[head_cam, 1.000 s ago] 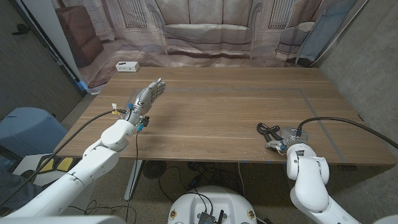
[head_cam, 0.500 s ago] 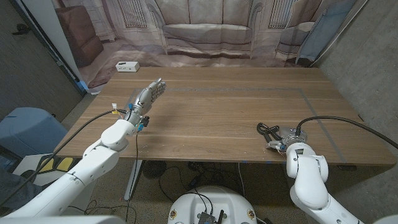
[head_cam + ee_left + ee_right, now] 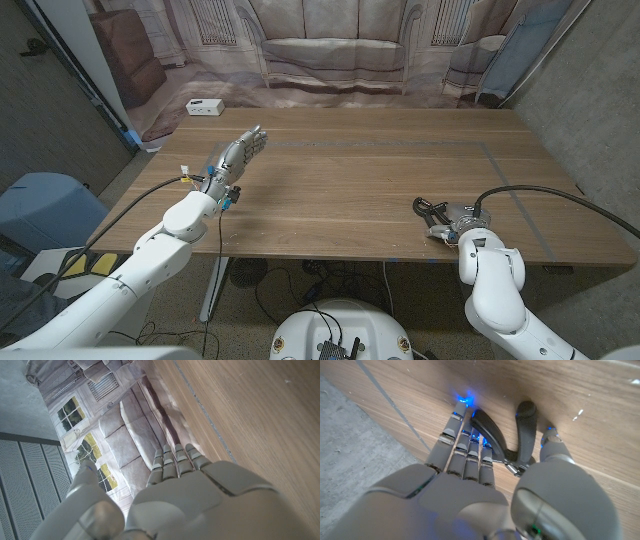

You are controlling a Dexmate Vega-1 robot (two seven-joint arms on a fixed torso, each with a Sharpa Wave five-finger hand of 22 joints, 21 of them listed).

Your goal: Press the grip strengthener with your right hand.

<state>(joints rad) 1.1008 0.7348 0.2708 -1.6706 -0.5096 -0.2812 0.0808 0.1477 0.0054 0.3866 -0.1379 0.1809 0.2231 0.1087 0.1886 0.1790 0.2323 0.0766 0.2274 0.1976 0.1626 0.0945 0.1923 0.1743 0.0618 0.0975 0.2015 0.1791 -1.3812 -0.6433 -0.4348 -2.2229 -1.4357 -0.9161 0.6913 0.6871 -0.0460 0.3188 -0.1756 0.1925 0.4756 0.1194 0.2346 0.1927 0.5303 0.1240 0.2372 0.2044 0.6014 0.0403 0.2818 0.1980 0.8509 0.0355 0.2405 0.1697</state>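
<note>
While the right hand's fingers (image 3: 466, 445) lie along one black handle and the thumb flanks the other, the right hand (image 3: 458, 228) cups the grip strengthener (image 3: 506, 435), at the table's (image 3: 360, 190) four o'clock near the front edge. Left hand (image 3: 236, 155), ten o'clock: fingers straight, together, holding nothing.

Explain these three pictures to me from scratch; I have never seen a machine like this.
This is a robot with two white arms, each ending in a metal hand, standing at a wooden table. The wide picture looks down from its head. The other two come from cameras on its wrists, looking along the palm of each hand. The left hand is open, fingers stretched out, holding nothing. The right hand sits at a black grip strengthener: fingers on one side of its two handles, thumb on the other. A small white box lies at the far left corner.
</note>
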